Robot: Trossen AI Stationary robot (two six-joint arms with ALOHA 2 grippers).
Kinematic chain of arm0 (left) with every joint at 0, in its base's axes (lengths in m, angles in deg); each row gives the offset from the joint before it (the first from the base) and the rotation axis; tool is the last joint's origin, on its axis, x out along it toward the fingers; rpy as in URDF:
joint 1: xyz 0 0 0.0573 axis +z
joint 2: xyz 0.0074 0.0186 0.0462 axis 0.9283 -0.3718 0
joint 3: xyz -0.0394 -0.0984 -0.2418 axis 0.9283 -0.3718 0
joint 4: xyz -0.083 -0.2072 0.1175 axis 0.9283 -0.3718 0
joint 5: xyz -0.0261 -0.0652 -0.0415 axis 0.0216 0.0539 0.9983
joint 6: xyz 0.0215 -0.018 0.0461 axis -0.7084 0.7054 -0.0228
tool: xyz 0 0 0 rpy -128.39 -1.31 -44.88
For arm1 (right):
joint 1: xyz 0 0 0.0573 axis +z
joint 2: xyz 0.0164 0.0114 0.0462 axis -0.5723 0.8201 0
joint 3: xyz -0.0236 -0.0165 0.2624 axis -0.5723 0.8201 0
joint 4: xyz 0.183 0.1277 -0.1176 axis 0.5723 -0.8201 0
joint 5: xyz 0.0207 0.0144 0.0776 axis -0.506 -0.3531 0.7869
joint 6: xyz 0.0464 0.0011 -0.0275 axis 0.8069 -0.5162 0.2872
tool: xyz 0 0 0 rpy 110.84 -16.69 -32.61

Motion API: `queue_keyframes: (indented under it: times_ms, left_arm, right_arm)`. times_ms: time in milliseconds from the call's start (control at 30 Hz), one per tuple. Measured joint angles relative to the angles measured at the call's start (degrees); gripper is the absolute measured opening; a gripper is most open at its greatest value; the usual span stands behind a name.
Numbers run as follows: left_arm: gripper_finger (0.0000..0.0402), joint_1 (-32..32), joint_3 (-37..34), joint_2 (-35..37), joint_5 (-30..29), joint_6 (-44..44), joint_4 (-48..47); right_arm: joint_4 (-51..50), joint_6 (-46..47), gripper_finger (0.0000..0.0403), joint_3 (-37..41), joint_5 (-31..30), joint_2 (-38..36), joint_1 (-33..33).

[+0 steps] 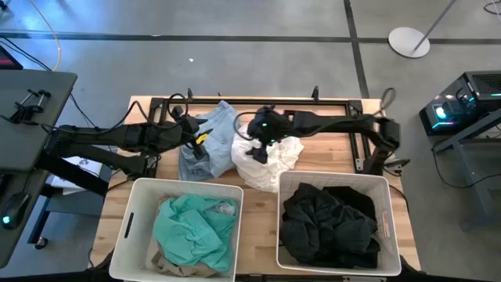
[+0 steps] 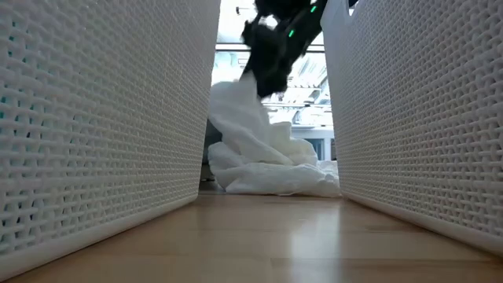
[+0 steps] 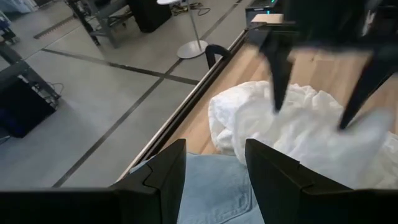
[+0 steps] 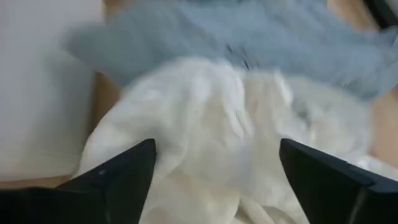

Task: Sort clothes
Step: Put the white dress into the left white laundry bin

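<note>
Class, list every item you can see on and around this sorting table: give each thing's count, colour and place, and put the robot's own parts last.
white garment: one, white, on the table behind the two baskets.
pale blue garment: one, blue-grey, on the table left of the white one.
teal garment: one, teal, in the left basket.
beige garment: one, beige, under the teal one.
dark clothes: a pile, black and charcoal, in the right basket.
left basket: one, white, front left.
right basket: one, white, front right.
table: one, light wood.
left gripper: fingers open, over the pale blue garment.
right gripper: fingers open, over the white garment.
</note>
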State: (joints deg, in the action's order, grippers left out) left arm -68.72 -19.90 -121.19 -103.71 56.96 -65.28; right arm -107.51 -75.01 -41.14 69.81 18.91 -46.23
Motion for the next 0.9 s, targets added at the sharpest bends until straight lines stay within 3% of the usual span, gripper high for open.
queue_keyframes:
  times_ms: [167, 333, 500, 700, 767, 900]
  left_arm:
    - [0.0158, 0.3, 0.0, 0.0, 1.53, 0.02, -0.01]
    - [0.0158, 0.28, 0.0, 0.0, 2.11, 0.46, -0.02]
    - [0.0158, 0.28, 0.0, 0.0, 2.13, 0.46, -0.07]
    - [0.0158, -0.57, 0.0, 0.07, 2.11, 0.46, -0.7]
    - [0.0158, -1.23, 0.0, 0.53, 1.96, 0.46, -1.55]
    - [0.0158, -3.07, 0.0, 2.42, 0.62, 0.5, -3.13]
  right_arm:
    - [-2.7, -1.55, 0.0344, -3.63, -1.59, 8.63, 0.17]
    - [-7.91, -1.58, 0.0314, -7.09, -5.6, 16.77, 0.98]
    - [-8.4, -0.44, 0.0221, -7.88, -4.88, 21.75, 1.43]
    - [-7.71, 1.93, 0.0035, -7.55, -5.15, 20.63, 2.5]
    - [-8.21, 2.21, 0.002, -7.27, -6.61, 18.33, 3.01]
    - [-9.44, 3.43, 0.0034, -7.24, -12.86, 9.49, 4.46]
